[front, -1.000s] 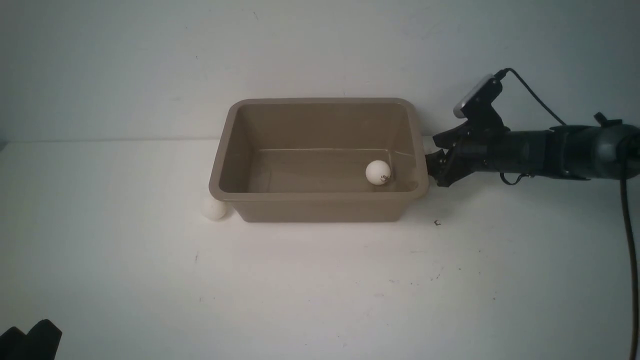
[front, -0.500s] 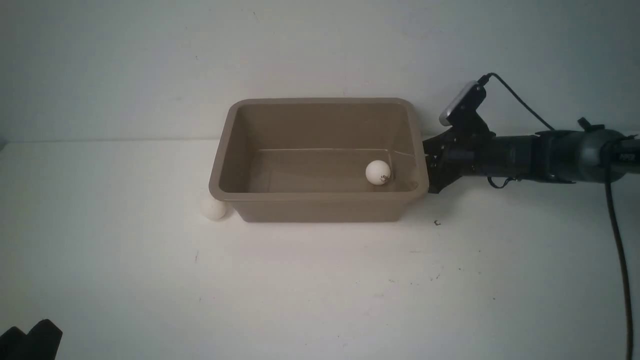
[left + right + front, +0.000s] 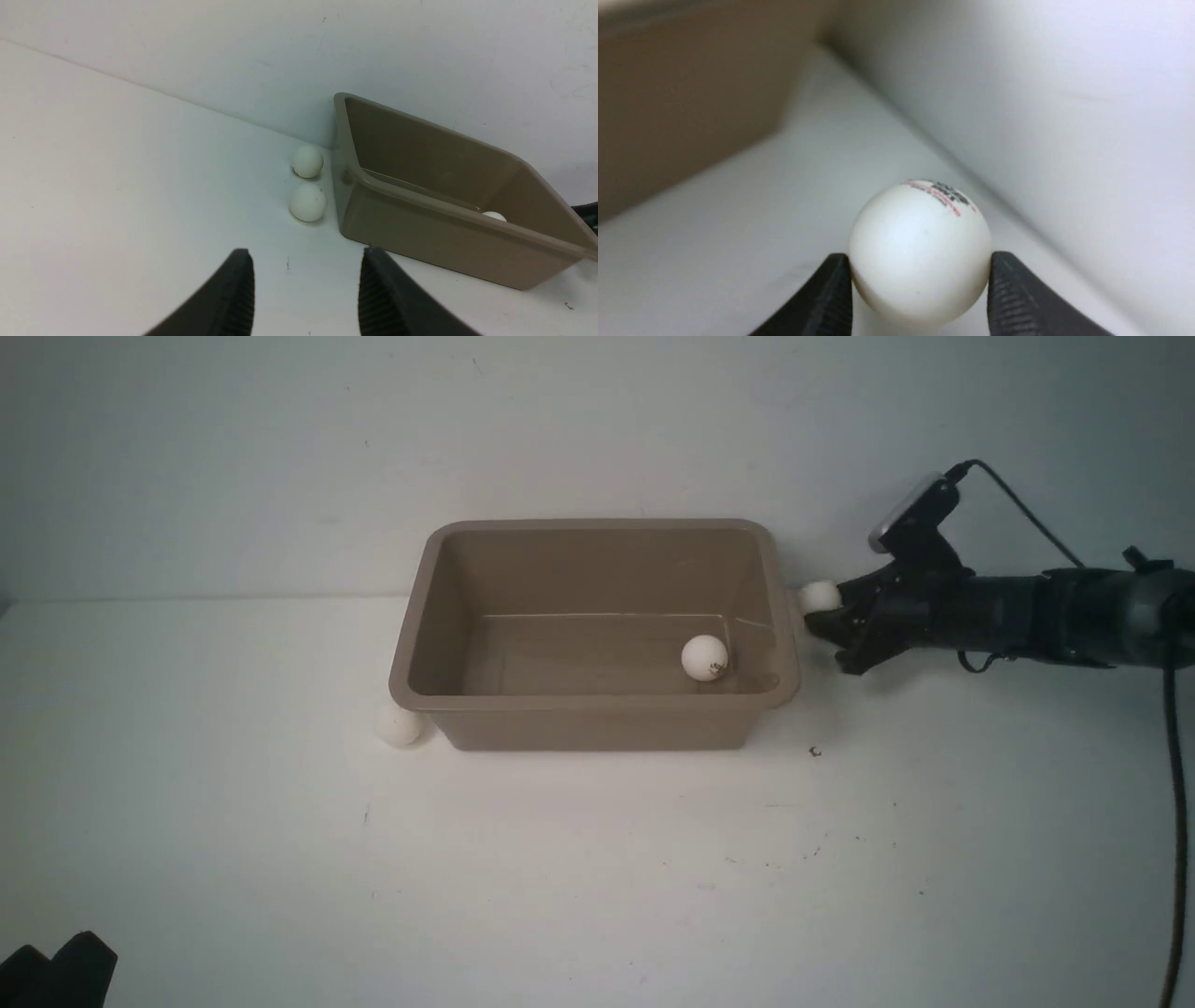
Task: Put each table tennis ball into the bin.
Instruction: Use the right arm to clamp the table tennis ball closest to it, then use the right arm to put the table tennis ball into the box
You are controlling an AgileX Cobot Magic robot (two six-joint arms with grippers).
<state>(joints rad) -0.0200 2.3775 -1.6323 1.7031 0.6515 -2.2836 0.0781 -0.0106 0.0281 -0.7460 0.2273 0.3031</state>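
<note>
**Remote bench, ball pick-up:** On the white desk point(image 3: 597, 896), my right gripper point(image 3: 920, 261) is clenched on a table tennis ball point(image 3: 920, 233), with one ribbed black finger pressed to each side of it. The ball is smooth, matte white, with small dark-and-red print near its top. From the front it sits just right of the bin point(image 3: 597, 726), beside the far right corner and about level with the rim. Whether it is clear of the desk I cannot tell.

The bin is a taupe-brown plastic tub, rectangular with rounded corners, a flared rim and sloping walls. It stands against the pale wall point(image 3: 280, 448). A second ball point(image 3: 705, 658) lies on the bin's floor near the right wall, with a small dark logo facing the front camera.

A third ball point(image 3: 400, 725) rests on the desk just off the bin's near left corner. My left wrist camera shows a fourth ball point(image 3: 307, 161) just beyond it, beside the bin's left wall, with a dark mark low on its side. Whether those two touch I cannot tell.

My left gripper point(image 3: 306, 254) hangs released at the near left, well apart from the bin and the balls. Its black fingers are spread, with nothing between them.
</note>
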